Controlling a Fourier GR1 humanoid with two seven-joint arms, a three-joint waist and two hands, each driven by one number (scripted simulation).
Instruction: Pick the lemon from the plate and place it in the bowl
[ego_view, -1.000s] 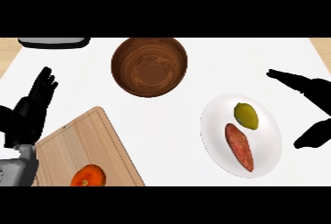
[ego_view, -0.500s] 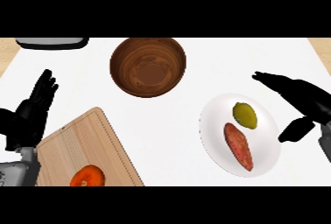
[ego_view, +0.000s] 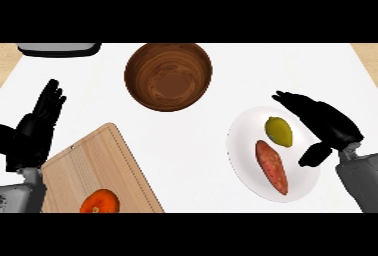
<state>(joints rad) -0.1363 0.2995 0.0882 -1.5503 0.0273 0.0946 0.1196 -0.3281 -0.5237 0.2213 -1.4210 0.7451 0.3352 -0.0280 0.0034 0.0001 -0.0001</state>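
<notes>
Running off the lower edge of the head view, the wooden cutting board (ego_view: 96, 172) is showing only part of its near end, and the orange-red fruit (ego_view: 100, 201) lying on it is being cut off there too. A grey object (ego_view: 59, 49) at the far left is mostly out of sight beyond the top. The right hand (ego_view: 328, 127) is hovering over the right rim of the white plate (ego_view: 244, 150), covering that part of it, fingers straight and slightly spread toward the far left, thumb hanging down near the plate's edge. Whether it is touching the plate cannot be told. The lemon (ego_view: 279, 131) is lying on the far part of the plate, just nearer than the fingers and apart from them, with a reddish sweet potato (ego_view: 272, 166) lying nearer. The brown wooden bowl (ego_view: 168, 76) is sitting well apart, far and to the left. The left hand (ego_view: 37, 130) is resting at the left edge, fingers up and relaxed.
</notes>
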